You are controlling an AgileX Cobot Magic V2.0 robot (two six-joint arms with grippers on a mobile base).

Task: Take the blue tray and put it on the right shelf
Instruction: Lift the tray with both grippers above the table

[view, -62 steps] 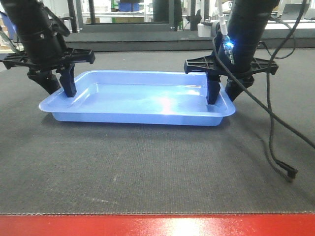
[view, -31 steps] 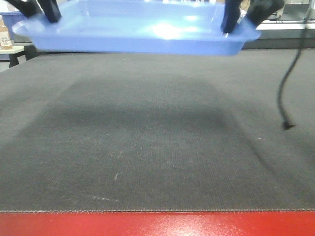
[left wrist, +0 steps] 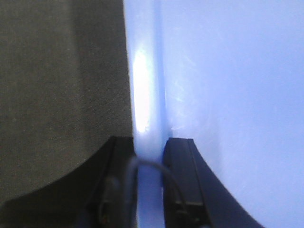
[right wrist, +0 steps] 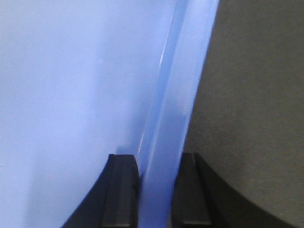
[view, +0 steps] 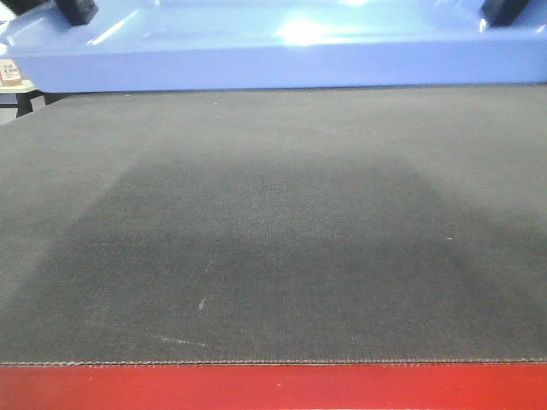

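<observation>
The blue tray [view: 273, 64] hangs in the air across the top of the front view, close to the camera, above the black mat. My left gripper [left wrist: 151, 145] is shut on the tray's left rim [left wrist: 145, 95], one finger outside and one inside. My right gripper [right wrist: 159, 161] is shut on the tray's right rim [right wrist: 178, 95] in the same way. In the front view only a tip of the left fingers [view: 77, 10] and of the right fingers [view: 504, 8] shows at the top edge. The right shelf is out of view.
The black mat [view: 273, 239] covers the table, with a red edge [view: 273, 389] along the front. The tray's shadow lies on the mat's middle. A small object [view: 10, 73] stands at the far left behind the table.
The tray rose off the mat in both grippers and has come higher and closer to the camera, now filling the top edge. The dangling cable has left the view.
</observation>
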